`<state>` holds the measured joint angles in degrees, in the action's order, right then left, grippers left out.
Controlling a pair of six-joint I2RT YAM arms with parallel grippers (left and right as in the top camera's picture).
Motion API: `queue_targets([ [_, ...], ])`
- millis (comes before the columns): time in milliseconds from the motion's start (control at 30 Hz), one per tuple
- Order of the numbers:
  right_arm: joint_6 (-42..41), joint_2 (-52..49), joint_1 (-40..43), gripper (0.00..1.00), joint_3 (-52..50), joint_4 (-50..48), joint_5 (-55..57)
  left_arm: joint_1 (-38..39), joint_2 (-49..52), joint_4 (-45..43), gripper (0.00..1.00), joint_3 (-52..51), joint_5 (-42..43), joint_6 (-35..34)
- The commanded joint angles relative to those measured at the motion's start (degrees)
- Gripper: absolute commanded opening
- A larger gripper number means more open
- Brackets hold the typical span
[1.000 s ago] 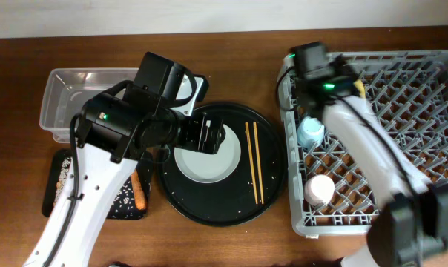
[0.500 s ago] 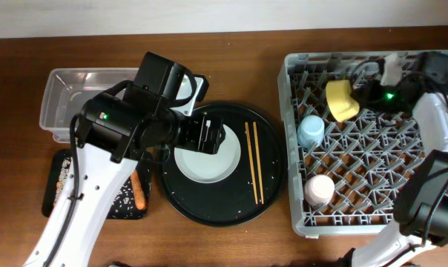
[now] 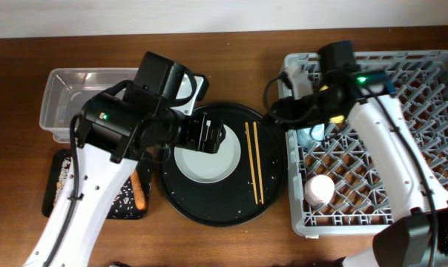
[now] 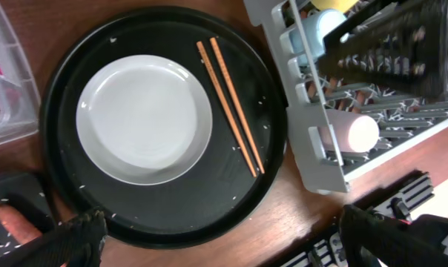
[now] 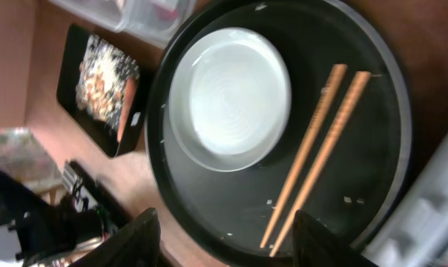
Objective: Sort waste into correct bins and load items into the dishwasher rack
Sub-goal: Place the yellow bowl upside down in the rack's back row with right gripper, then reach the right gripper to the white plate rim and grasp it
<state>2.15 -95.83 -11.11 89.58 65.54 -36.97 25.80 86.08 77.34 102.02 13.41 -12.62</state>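
Wooden table (image 3: 231,59), rack (image 3: 432,96), pale strip (image 3: 209,15) — perhaps wall

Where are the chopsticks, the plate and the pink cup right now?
chopsticks (image 5: 304,154): right wrist view, mid-length of one stick.
plate (image 4: 144,119): left wrist view, centre of its face.
pink cup (image 3: 318,189): overhead view, its middle.

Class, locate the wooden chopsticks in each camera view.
Overhead: chopsticks right of centre, on the round black tray.
Left wrist: chopsticks near centre, slanting.
Right wrist: chopsticks right of centre, slanting.
Shared landmark: pale plate beside them, on their left.
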Motion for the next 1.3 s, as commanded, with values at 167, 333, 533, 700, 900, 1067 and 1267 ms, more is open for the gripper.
queue_targets([
  [167, 0.07, -4.07, -13.05, 0.56, -0.72, -3.93, 6.51, -22.01, -5.07, 3.72, 0.99, 1.11, -10.49, -5.81],
  [333, -4.39, -9.4, -17.2, 0.56, -0.87, -9.81, 17.73, -29.99, -5.05, 6.12, 0.99, 1.09, -10.45, -5.81],
  [533, -4.37, -18.43, -18.12, 0.56, -0.87, -14.08, 25.62, -29.99, -5.07, 6.12, 0.99, 1.09, -10.47, -5.81],
  [700, -4.39, -22.82, -18.12, 0.56, -0.87, -16.96, 28.65, -29.99, -5.05, 6.1, 0.99, 1.09, -10.47, -5.81],
  [900, -4.61, -25.77, -18.23, 0.5, -0.92, -17.42, 27.06, -29.99, -5.05, 6.1, 0.99, 1.09, -10.47, -5.81],
  [1067, -4.61, -26.32, -18.23, 0.5, -0.92, -17.35, 26.91, -29.99, -5.05, 6.12, 0.99, 1.09, -10.47, -5.81],
  [1267, -4.59, -26.32, -18.23, 0.5, -0.92, -17.38, 26.91, -29.99, -5.05, 6.12, 0.99, 1.09, -10.47, -5.81],
])
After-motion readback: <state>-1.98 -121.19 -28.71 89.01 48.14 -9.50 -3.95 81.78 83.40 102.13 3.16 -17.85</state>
